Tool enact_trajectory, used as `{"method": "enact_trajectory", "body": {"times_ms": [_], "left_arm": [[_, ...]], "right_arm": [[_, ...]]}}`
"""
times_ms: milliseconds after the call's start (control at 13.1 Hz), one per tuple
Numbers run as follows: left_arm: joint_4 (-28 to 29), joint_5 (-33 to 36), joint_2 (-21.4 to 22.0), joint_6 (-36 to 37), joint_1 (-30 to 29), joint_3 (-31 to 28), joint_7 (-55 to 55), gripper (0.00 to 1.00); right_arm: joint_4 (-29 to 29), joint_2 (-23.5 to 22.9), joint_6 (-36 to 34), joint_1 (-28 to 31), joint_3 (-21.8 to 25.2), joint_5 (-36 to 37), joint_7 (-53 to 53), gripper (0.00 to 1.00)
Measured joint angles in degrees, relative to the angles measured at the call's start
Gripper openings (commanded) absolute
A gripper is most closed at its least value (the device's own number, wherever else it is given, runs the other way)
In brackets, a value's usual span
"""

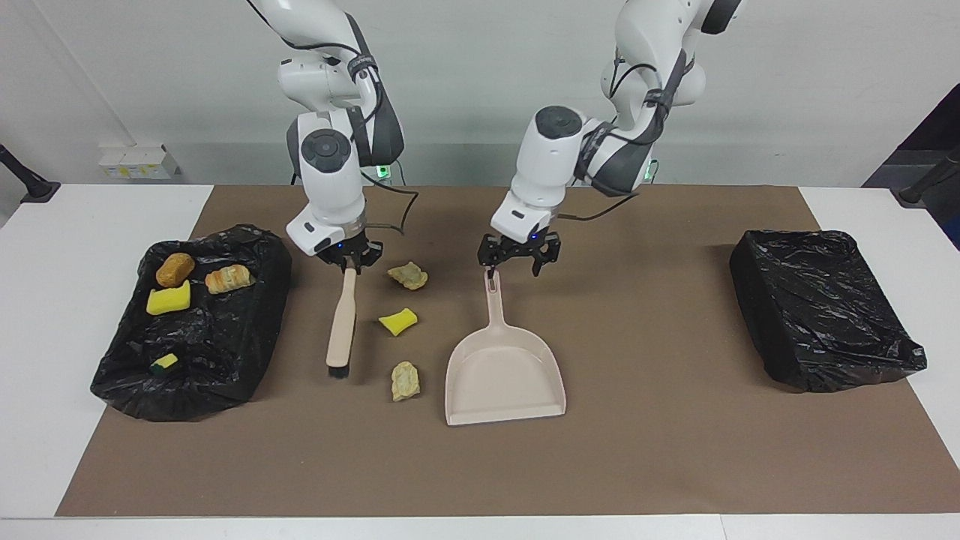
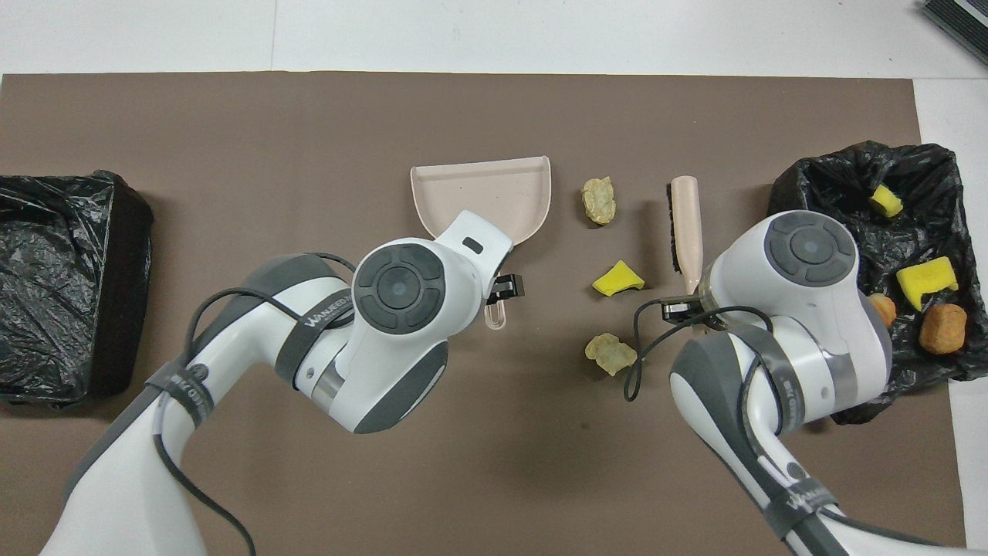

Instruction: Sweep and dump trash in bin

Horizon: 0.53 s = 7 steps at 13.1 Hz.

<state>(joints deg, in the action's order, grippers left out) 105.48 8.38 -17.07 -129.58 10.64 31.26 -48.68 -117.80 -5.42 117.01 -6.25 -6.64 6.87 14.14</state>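
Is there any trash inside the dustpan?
No, the dustpan is empty; three pieces of trash lie on the mat beside it.

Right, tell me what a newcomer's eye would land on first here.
The right claw is shut on a brush beside three loose trash pieces mid-mat. The open left claw hangs over the dustpan handle. A black-lined bin at the right arm's end already holds four pieces.

A robotics lab; two mounted arms [image 1: 330, 142], plain white wall, papered table [image 1: 675, 465].
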Motion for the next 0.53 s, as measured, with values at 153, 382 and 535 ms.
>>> {"method": "enact_trajectory", "body": {"times_ms": [153, 382, 535], "left_arm": [[-0.27, 5.61, -2.48, -0.62, 0.01, 0.94, -0.39, 1.0], [-4.38, 12.92, -7.54, -0.58, 1.14, 1.89, -3.83, 1.0], [-6.8, 14.07, -9.45, -0.53, 1.22, 2.11, -4.12, 1.0]], "right_arm": [[4.43, -4.2, 0.75, 0.35, -0.01, 1.69, -2.36, 0.0], [7.97, -7.83, 1.45, 0.45, -0.04, 3.96, -3.87, 0.0], [8.59, -8.38, 2.94, 0.64, -0.03, 4.05, -4.61, 0.0]]}}
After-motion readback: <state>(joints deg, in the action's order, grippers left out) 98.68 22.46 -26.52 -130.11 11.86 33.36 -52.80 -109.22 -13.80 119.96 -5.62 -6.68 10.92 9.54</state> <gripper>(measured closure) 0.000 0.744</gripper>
